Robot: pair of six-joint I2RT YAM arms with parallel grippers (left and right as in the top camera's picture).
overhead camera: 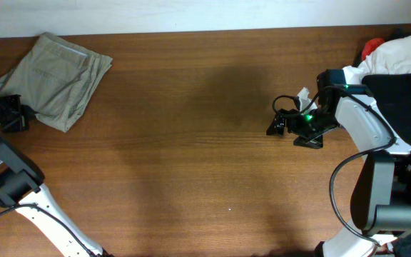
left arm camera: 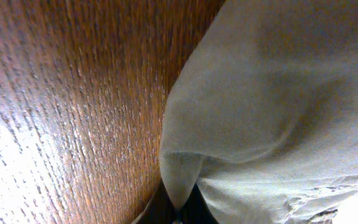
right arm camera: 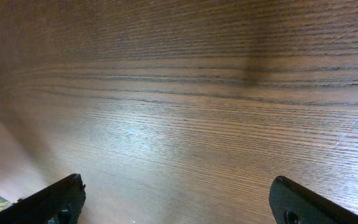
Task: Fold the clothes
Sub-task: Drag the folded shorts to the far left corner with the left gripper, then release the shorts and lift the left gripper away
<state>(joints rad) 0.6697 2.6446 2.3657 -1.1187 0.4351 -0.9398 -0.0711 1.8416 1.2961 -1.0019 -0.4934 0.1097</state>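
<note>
A folded khaki garment (overhead camera: 54, 74) lies at the table's far left corner. My left gripper (overhead camera: 13, 114) sits at its left edge and is shut on a pinch of the khaki cloth (left arm camera: 180, 180), which fills the right side of the left wrist view. My right gripper (overhead camera: 280, 123) is open and empty over bare wood at the right; its two dark fingertips (right arm camera: 176, 202) show wide apart in the right wrist view. A pile of clothes, black (overhead camera: 398, 100), white (overhead camera: 394, 56) and red (overhead camera: 372, 48), lies at the far right edge.
The brown wooden table (overhead camera: 191, 157) spans the view. My right arm (overhead camera: 366, 135) reaches in from the right over the black cloth. A pale wall runs along the far edge.
</note>
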